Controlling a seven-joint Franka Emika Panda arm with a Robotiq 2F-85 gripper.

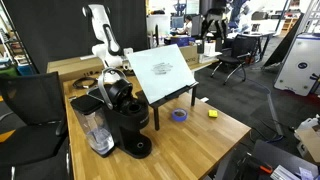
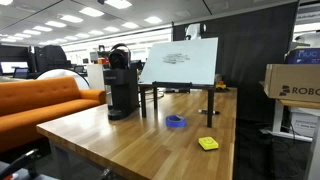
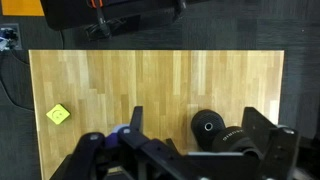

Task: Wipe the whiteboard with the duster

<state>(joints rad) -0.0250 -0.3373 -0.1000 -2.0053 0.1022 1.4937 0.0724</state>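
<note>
The whiteboard [image 1: 165, 70] stands tilted on black easel legs at the middle of the wooden table, and shows in both exterior views [image 2: 185, 62]. The duster [image 1: 212, 114] is a small yellow block lying on the table in front of the board [image 2: 208, 144]. In the wrist view it lies at the far left [image 3: 58, 115]. My gripper [image 3: 195, 120] is open and empty, high above the table and far from the duster. In an exterior view the arm [image 1: 108, 45] rises behind the board's far corner.
A blue tape roll [image 1: 180, 116] lies by the easel legs [image 2: 176, 122]. A black coffee machine [image 1: 125, 120] and a clear jug [image 1: 96, 128] stand at one end of the table. Office chairs, an orange couch [image 2: 40, 100] and a cardboard box [image 2: 292, 85] surround the table.
</note>
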